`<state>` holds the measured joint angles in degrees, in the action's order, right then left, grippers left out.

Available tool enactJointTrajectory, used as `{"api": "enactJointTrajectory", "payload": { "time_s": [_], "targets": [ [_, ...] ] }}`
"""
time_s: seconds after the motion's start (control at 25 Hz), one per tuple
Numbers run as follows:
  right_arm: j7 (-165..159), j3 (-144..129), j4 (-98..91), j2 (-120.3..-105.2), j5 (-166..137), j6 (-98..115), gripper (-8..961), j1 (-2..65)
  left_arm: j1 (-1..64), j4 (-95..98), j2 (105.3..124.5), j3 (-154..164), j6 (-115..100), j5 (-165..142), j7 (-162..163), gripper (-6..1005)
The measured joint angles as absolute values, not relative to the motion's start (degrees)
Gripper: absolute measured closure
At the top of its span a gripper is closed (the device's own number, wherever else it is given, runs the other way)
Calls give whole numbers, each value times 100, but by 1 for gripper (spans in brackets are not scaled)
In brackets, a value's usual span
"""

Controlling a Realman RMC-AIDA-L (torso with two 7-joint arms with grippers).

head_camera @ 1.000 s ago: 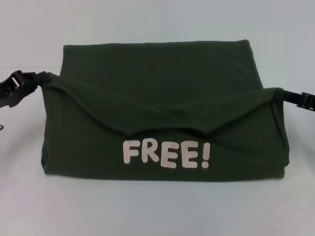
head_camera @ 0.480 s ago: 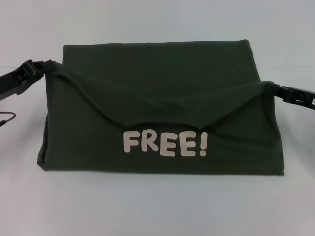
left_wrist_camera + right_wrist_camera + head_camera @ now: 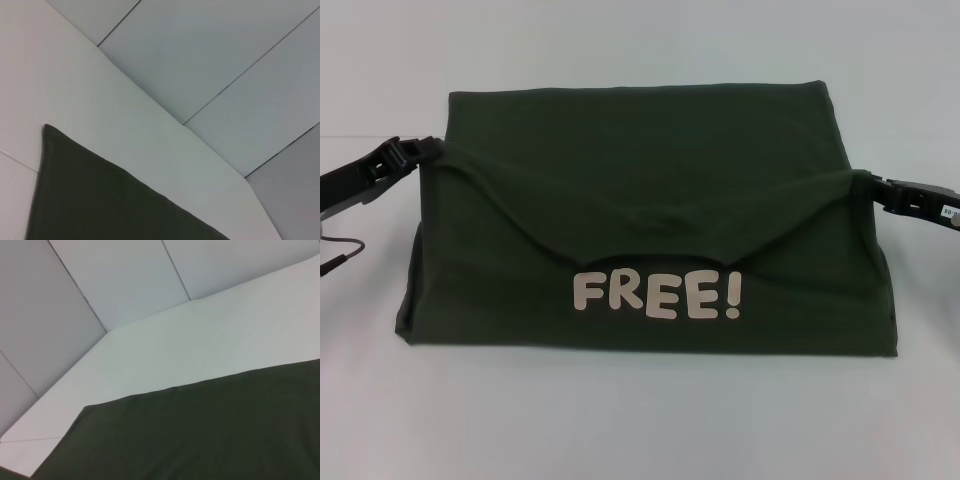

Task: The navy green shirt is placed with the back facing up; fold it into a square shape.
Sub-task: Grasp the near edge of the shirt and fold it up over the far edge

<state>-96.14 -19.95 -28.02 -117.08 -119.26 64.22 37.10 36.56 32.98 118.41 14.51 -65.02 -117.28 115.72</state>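
Observation:
The navy green shirt (image 3: 640, 150) lies folded into a wide band on the white table, its near half raised and doubled toward the far side so the white "FREE!" lettering (image 3: 657, 297) faces me. My left gripper (image 3: 420, 152) is shut on the lifted edge's left corner. At the opposite end my right gripper (image 3: 875, 187) is shut on the right corner. Between them the raised edge sags in the middle. In the left wrist view a flat corner of the shirt (image 3: 90, 200) rests on the table; the right wrist view shows a broad stretch of shirt (image 3: 200, 435).
The white table (image 3: 640, 430) stretches around the shirt on all sides. Grey wall panels (image 3: 225, 65) show past the table's edge in both wrist views. A thin cable loop (image 3: 342, 252) hangs under the left arm.
Both grippers have carried the shirt's lifted edge farther away from me and inward, so the fold rides lower over the far half. The lettering has shifted slightly.

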Motion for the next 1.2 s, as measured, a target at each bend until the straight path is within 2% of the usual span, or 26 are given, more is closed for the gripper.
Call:
{"api": "enactJointTrajectory", "payload": {
  "time_s": [0.24,0.4,0.8,0.96,1.12,1.16,1.2],
  "targets": [
    [-9455,-2084,-2785,-11789,-11926,6198,880,3759,3680,3265,11875,1468,-6350,-11727,11372,973],
    [-9389,-2110,-2783,-11863,-11923,6024,879,3789,3729,3235,11961,1473,-6167,-11724,11180,973],
    [-9385,-2275,-2790,-11878,-11924,5747,878,3841,3874,3236,12224,1535,-5277,-11670,10592,974],
    [-9388,-2399,-2787,-11929,-11923,5525,877,3853,3951,3233,12299,1927,-4845,-11668,10525,974],
    [-9433,-2430,-2786,-11948,-11923,5399,877,3845,3983,3224,12368,2082,-4486,-11584,10547,915],
    [-9436,-2415,-2786,-11949,-11922,5416,834,3827,3979,3223,12376,2082,-4460,-11560,10547,900],
    [-9437,-2398,-2789,-11949,-11892,5451,791,3798,3952,3220,12381,2083,-4462,-11515,10548,828]
  ]
}}
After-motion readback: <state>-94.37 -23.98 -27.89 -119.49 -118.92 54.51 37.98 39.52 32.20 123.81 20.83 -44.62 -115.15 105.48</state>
